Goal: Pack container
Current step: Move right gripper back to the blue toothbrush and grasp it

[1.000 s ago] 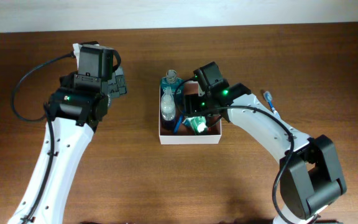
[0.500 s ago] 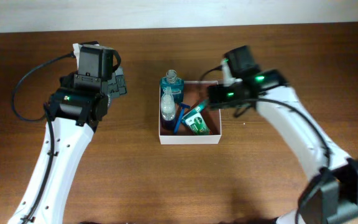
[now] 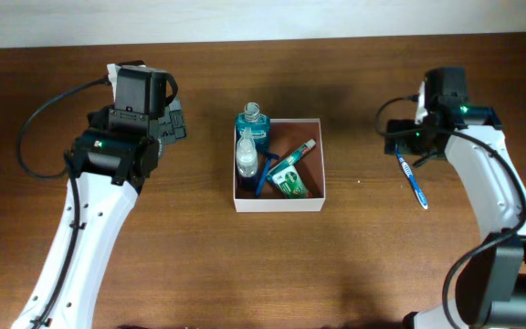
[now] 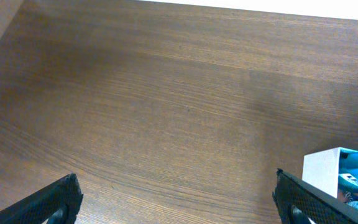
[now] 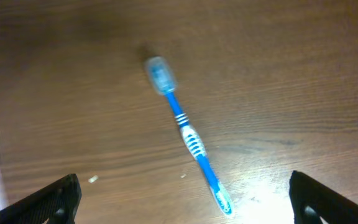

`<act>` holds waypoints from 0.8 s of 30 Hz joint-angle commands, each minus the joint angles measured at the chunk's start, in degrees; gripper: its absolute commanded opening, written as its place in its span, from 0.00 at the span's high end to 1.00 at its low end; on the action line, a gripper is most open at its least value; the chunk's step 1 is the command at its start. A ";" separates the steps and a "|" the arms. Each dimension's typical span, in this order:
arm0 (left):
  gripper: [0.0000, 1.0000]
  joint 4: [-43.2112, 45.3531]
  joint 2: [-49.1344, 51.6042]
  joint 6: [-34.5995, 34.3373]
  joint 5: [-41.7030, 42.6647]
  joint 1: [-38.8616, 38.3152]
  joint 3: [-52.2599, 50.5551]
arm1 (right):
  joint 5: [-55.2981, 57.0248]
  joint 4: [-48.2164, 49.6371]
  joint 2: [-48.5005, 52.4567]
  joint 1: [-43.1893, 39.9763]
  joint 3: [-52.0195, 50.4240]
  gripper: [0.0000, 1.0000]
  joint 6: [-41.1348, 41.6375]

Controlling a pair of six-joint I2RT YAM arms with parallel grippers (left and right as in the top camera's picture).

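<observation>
Evidently fetching: right tool [image 5: 184, 194], spread wide, hovers over the toothbrush [image 5: 188, 140], three o'clock of the container [image 3: 278, 206]; next, descend and pinch.

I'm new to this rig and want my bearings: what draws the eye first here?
The white-walled container at the centre of the table, already holding several toiletries. To its right a blue toothbrush lies alone on the table, with the right claw open above it.
</observation>
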 commanded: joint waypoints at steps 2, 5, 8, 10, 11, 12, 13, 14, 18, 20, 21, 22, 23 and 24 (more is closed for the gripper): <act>0.01 0.15 0.31 0.26 -0.81 0.15 0.50 | -1.46 4.42 1.29 -1.44 -5.33 0.01 -5.70; 0.01 0.15 0.31 0.26 -0.81 0.15 0.50 | -3.58 7.26 1.29 -1.27 -8.07 0.01 -9.42; 0.01 0.15 0.31 0.26 -0.81 0.15 0.50 | -3.67 10.08 1.33 -1.03 -11.08 0.01 -12.70; 0.01 0.15 0.31 0.26 -0.81 0.15 0.50 | -3.65 12.90 1.33 -1.01 -13.40 0.01 -14.51; 0.01 0.15 0.31 0.26 -0.81 0.15 0.50 | -3.65 14.60 1.33 -1.01 -14.71 0.01 -15.19; 0.01 0.15 0.31 0.26 -0.81 0.15 0.50 | -3.67 16.46 1.38 -1.03 -15.98 0.01 -16.15; 0.01 0.13 0.31 0.26 -0.81 0.15 0.50 | -3.65 18.01 1.40 -1.01 -17.07 0.01 -16.65; 0.01 0.15 0.31 0.24 -0.79 0.15 0.50 | -3.69 19.50 1.40 -1.01 -18.14 0.01 -17.42; 0.01 0.13 0.31 0.26 -0.81 0.15 0.50 | -4.22 22.53 1.40 -1.01 -21.22 0.01 -17.51; 0.01 0.15 0.31 0.24 -0.81 0.15 0.50 | -6.62 21.86 1.40 -1.01 -21.40 0.01 -17.51; 0.01 0.15 0.31 0.26 -0.81 0.15 0.50 | -8.22 21.66 1.38 -1.01 -21.40 0.01 -17.49; 0.01 0.15 0.31 0.26 -0.81 0.15 0.50 | -10.16 21.62 1.38 -1.01 -21.40 0.01 -17.49; 0.01 0.15 0.31 0.26 -0.81 0.15 0.50 | -12.70 21.59 1.38 -1.01 -21.38 0.01 -17.49; 0.01 0.13 0.31 0.26 -0.79 0.15 0.50 | -15.06 21.62 1.38 -1.01 -21.38 0.01 -17.49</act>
